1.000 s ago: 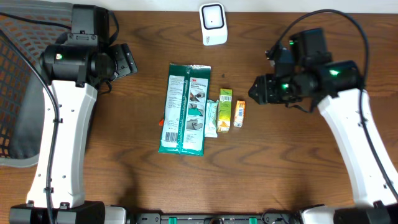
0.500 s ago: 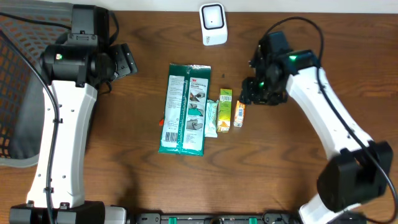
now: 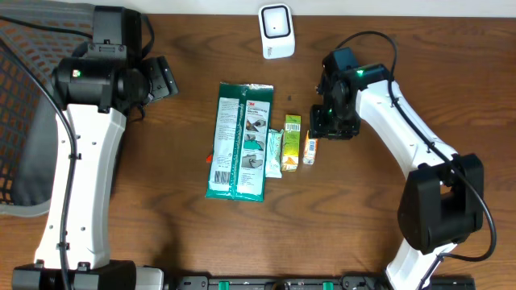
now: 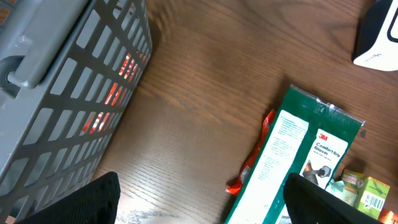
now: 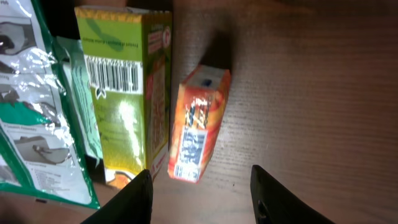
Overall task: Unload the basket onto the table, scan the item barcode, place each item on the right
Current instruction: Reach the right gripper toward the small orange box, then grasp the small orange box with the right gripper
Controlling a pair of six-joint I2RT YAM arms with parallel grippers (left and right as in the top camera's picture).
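Right gripper (image 5: 202, 200) hovers at the right end of the item row, jaws spread partway, nothing pinched. Small orange box (image 5: 198, 123) lies flat on the wooden table (image 5: 311, 93), a bit tilted. In the right wrist view its near end sits in the gap between the two fingertips (image 5: 135, 198), with bare table showing on the right side only, so neither finger touches it. Cannot tell how high the fingers are above it. Green box (image 5: 127, 87) lies just beside the orange one, barcode face up, the two nearly touching. Past it come a thin pale green packet (image 3: 273, 153) and then the big green glove pack (image 3: 240, 141). In the overhead view the right gripper is just beyond the orange box's upper right end. White scanner (image 3: 276, 31) stands at the far table edge, well apart from the orange box. Left gripper (image 4: 202, 202) is spread wide and empty, on the grey basket (image 4: 62, 87) side of the table, well apart from the row.
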